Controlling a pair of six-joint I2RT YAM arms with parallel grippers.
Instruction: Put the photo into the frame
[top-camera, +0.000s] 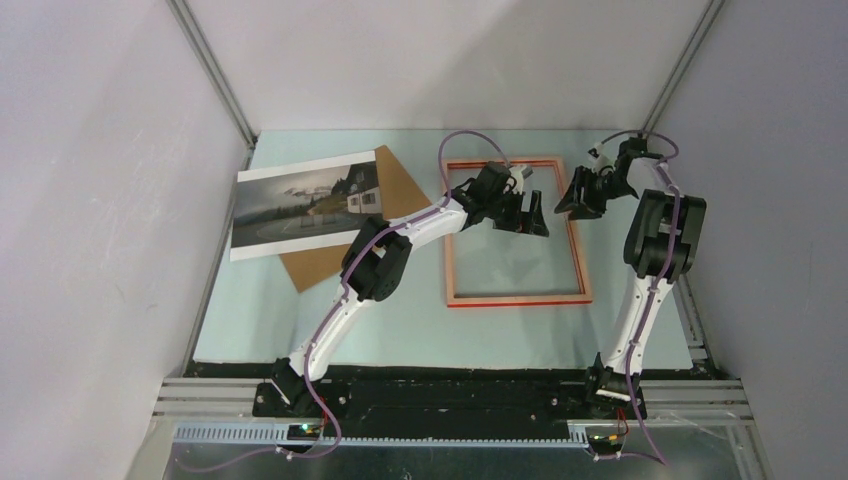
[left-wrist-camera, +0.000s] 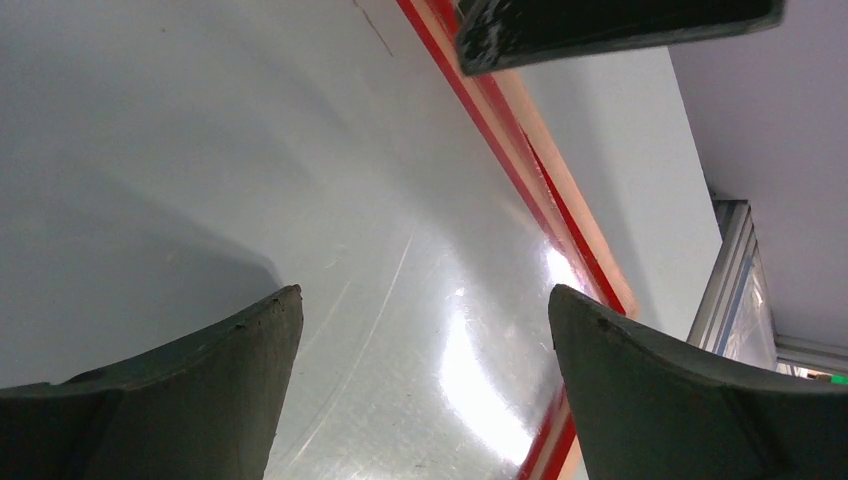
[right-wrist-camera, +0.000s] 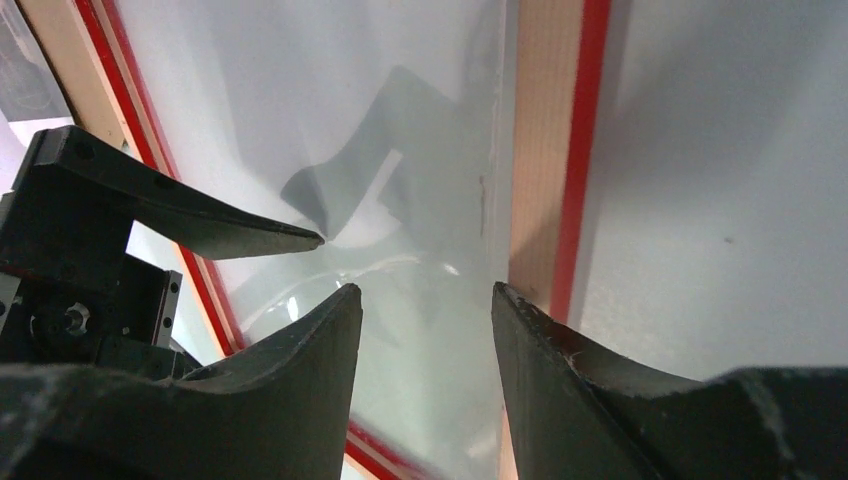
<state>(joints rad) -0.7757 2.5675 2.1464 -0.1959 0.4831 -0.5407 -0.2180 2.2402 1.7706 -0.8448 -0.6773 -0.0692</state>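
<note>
Below the wide left end effector (left-wrist-camera: 425, 292) and half-open right end effector (right-wrist-camera: 426, 290), the frame (top-camera: 517, 298) runs near-to-far.

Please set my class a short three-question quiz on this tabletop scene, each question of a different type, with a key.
1. True or false: the photo already lies inside the frame.
2. What does the photo partly rest on? A) the backing board B) the frame C) a robot arm
3. Fill in the blank: the left gripper and the right gripper are both above the ___.

Key: 1 false; 2 A; 3 frame.
</note>
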